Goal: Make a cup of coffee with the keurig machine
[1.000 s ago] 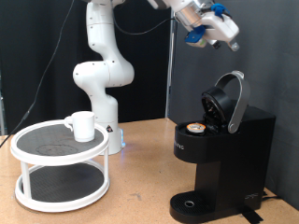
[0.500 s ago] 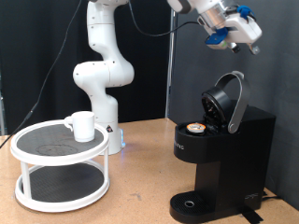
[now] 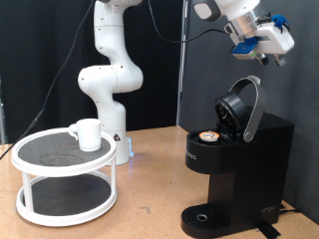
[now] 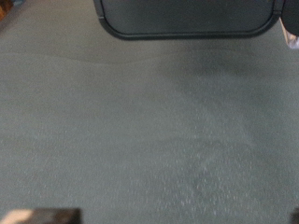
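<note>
The keurig machine [image 3: 237, 159] stands at the exterior view's right, black and boxy, with its domed lid [image 3: 244, 108] hinged up. A small brown-topped pod [image 3: 207, 137] sits in the open chamber. The cup [image 3: 88, 133], a white mug, stands on the top shelf of a white round two-tier stand [image 3: 64, 174] at the exterior view's left. My gripper [image 3: 267, 47] is high in the air, above and a little to the right of the raised lid, holding nothing that shows. The wrist view shows only a blurred grey surface and a dark edge [image 4: 187, 23].
The white arm's base [image 3: 108, 80] rises behind the stand. A black curtain backs the scene. The wooden table [image 3: 150, 209] lies between the stand and the machine. The machine's round drip base [image 3: 204, 219] is bare.
My gripper has moved to the exterior view's right and slightly down, from above the machine's front to above and beyond the raised lid. The cup, pod and lid have not moved.
</note>
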Robot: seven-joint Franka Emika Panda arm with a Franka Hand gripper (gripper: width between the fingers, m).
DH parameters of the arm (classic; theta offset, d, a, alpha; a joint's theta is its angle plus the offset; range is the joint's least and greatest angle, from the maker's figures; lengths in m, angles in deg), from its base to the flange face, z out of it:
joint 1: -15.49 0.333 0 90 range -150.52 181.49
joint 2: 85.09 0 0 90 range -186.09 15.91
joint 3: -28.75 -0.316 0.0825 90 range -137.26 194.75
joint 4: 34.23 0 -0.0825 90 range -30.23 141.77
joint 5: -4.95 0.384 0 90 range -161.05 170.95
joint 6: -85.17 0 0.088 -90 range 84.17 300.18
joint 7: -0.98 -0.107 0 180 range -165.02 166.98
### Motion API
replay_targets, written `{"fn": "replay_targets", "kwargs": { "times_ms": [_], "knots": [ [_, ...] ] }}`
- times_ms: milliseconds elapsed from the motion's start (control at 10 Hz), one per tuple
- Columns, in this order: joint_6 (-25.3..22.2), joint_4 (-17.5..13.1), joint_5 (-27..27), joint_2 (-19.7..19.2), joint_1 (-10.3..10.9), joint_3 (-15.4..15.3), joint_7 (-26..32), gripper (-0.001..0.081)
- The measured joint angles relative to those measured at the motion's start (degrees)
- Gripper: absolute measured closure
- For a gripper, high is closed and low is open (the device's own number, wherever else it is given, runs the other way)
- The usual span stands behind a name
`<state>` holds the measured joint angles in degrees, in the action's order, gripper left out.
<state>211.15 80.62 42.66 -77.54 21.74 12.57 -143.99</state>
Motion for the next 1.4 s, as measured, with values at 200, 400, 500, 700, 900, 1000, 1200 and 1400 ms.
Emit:
{"fn": "replay_targets", "kwargs": {
  "times_ms": [200,400,500,700,900,1000,1200,1400],
  "knots": [
    [0.0,0.3,-1.7,-0.4,-0.2,0.0,-0.4,0.058],
    [0.1,1.2,-2.9,-0.4,-0.8,0.3,-0.3,0.0743],
    [0.1,1.7,-3.1,-0.4,-1.3,0.7,0.1,0.0786],
    [0.1,2.9,-3.6,-0.4,-2.4,1.4,1.2,0.0802],
    [0.0,2.9,-3.5,0.0,-2.9,2.0,1.8,0.0805],
    [-0.3,2.9,-3.4,0.2,-3.2,2.4,2.1,0.0805],
    [-1.4,2.9,-3.3,0.8,-3.8,3.7,3.7,0.0806],
    [-3.7,3.3,-3.3,1.8,-4.7,5.3,6.7,0.0806]
  ]
}}
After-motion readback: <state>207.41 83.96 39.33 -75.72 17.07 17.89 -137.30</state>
